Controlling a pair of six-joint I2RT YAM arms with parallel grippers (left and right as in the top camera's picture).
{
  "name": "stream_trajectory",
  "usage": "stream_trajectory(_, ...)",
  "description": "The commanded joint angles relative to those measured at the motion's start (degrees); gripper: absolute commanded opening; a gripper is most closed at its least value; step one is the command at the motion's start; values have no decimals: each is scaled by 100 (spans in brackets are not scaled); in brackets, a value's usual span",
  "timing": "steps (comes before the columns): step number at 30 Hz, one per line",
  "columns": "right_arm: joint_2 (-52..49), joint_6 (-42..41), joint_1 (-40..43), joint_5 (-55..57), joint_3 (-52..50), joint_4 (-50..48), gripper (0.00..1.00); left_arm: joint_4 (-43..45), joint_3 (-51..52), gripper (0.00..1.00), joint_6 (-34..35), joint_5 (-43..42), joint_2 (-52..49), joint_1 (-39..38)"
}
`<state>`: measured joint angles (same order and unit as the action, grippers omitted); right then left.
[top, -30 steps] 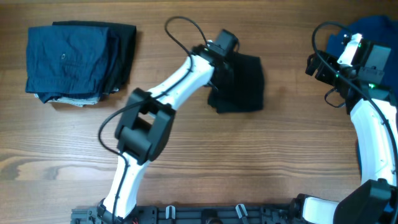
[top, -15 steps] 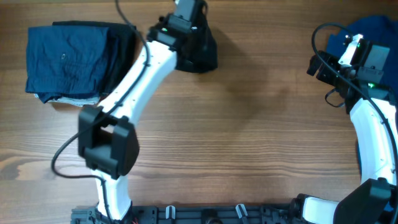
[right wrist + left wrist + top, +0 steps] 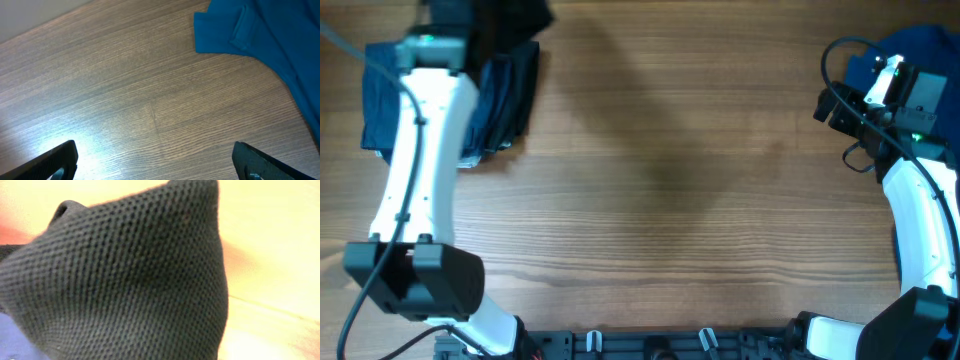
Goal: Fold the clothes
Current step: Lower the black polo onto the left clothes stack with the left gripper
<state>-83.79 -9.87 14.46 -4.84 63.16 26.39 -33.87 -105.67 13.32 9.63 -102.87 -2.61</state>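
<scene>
Our left gripper [image 3: 460, 14] was clamped shut on the black shirt [image 3: 130, 280] (fine mesh weave up close), over the folded navy stack [image 3: 378, 100]. The right gripper [image 3: 155, 162] gaped wide, holding nothing, above the surface [image 3: 670, 200] near a bright blue garment [image 3: 280, 40].

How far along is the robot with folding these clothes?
Done: a folded pile sits far left on the table, navy on top. In hand: the left claw is shut on the black shirt, holding it at that pile. Left: the bright blue garment at the far right looks unfolded. The right claw hangs open over the table beside it, touching nothing.
</scene>
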Motion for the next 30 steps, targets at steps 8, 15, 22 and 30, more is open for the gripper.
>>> stream_trajectory(8,-79,-63,2,103,15,2,100,-216,-7,4,1910,-1362,-501,1860)
stream_trajectory(15,-79,-66,2,103,15,2,100,-721,-7,4,2166,-2096,-1169,2527)
stream_trajectory(22,-79,-66,2,103,15,2,100,-1403,7,4,2306,-1958,-1408,2616)
stream_trajectory(30,-79,-66,2,103,15,2,100,-2411,7,17,2573,-1679,-1327,2702)
